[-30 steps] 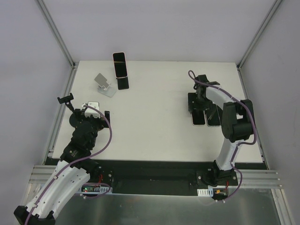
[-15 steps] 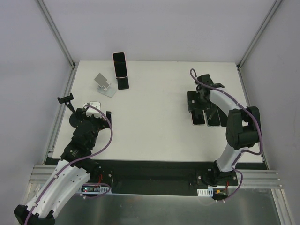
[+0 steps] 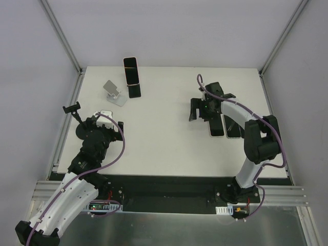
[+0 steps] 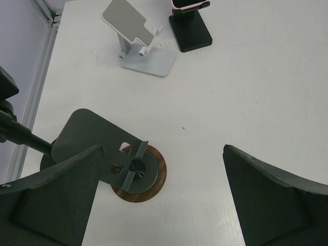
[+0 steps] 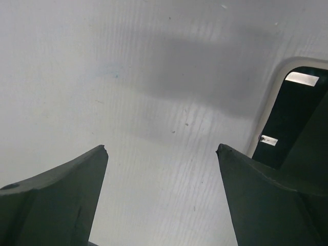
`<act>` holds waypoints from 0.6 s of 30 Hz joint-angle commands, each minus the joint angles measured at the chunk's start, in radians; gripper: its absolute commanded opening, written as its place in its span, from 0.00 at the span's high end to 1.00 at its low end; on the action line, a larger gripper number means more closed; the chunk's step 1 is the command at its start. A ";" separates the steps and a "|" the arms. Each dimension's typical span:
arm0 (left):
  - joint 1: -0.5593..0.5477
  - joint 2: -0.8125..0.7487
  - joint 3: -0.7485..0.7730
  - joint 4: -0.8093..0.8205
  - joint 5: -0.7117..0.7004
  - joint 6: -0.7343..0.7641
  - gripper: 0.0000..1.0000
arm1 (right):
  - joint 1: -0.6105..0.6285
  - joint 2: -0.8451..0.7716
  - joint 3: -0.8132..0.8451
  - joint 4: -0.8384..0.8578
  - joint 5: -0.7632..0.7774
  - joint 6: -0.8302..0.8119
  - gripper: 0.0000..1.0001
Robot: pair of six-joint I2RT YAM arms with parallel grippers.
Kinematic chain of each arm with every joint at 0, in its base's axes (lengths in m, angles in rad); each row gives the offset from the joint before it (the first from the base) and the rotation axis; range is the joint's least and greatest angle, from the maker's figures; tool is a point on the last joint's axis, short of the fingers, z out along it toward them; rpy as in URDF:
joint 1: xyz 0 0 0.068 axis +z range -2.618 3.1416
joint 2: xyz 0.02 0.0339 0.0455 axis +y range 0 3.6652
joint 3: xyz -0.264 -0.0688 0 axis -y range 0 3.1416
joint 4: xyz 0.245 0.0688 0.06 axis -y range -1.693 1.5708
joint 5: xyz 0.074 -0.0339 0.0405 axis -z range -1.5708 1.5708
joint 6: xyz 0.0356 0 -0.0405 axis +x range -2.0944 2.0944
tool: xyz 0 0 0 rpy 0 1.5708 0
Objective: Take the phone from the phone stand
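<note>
Status: white table (image 3: 169, 148), mostly bare. left arm (image 3: 66, 195) curls up the lower left of the top view; right arm (image 3: 256, 138) stands at the right with its wrist reaching toward centre. left gripper (image 4: 161, 151) is spread wide and empty, aimed roughly at the upper-left corner of the table. right gripper (image 5: 161, 148) is also spread wide and empty, over bare table right of centre. Target: the phone (image 3: 131, 71) sits upright in the black stand (image 3: 135, 91) at the upper left of the top view, near the table's far edge, with nothing touching it. In the left wrist view only its lower end shows, at the top edge of the frame. three flat phones (image 3: 217, 126) lie side by side just beside the right gripper (can't say from this whether they came off stands). An unloaded white stand (image 3: 113, 93) sits just left of the black one. A round stand (image 4: 137, 173) with a wood-coloured ring sits low between the left fingers, apparently untouched. My read: removal not started, no contact and no grasp, both grippers well apart from the phone. Left to do: approach, pinch the phone by its edges, lift it out of the cradle, set it down. The left arm looks nearer.
</note>
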 commanded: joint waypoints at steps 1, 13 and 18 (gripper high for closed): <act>0.005 0.006 0.029 0.032 0.019 -0.023 0.01 | -0.004 0.042 -0.023 0.058 0.002 0.049 0.09; 0.005 0.038 0.043 0.026 0.049 -0.053 0.01 | -0.015 0.050 -0.095 0.032 0.146 0.047 0.09; 0.005 0.055 0.055 0.024 0.062 -0.072 0.01 | -0.016 0.010 -0.138 0.049 0.172 0.047 0.08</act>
